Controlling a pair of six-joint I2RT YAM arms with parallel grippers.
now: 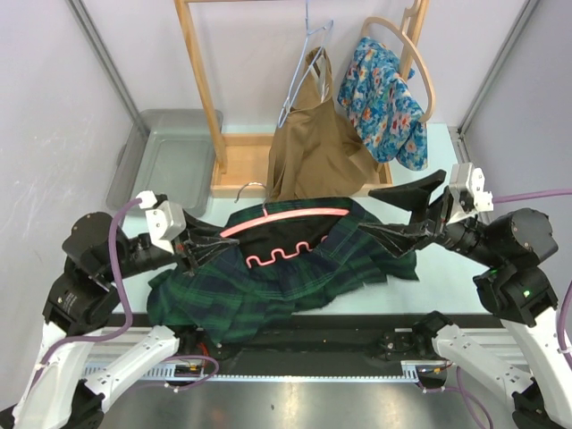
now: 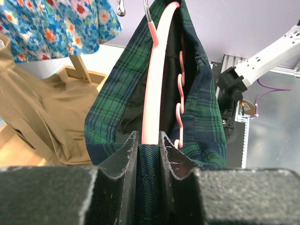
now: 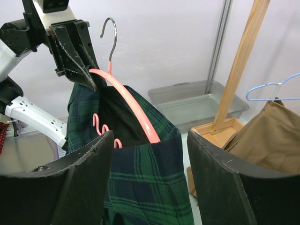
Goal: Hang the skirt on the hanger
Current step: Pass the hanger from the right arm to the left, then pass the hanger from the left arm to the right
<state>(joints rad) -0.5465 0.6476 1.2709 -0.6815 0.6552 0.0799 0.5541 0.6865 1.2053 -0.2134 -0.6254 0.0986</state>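
Where the two arms meet over the bench (image 1: pixel 438 277): one green plaid skirt (image 1: pixel 259 295), waistband drawn over a pink hanger (image 1: pixel 286 215), hem hanging above the bench surface.

Left gripper (image 2: pixel 149 140): jaws clenched on one end of the hanger together with the skirt's waistband.

Right gripper (image 3: pixel 150 137): jaws released, standing wide on either side of the opposite waistband end; contact with the cloth cannot be told.

Behind: wooden rack (image 1: pixel 201 80) carrying a tan garment (image 1: pixel 317 152) on a wire hanger (image 1: pixel 308 54) and a floral garment (image 1: pixel 384 103). Grey tray (image 1: pixel 165 161) beside the rack, on the left arm's side.
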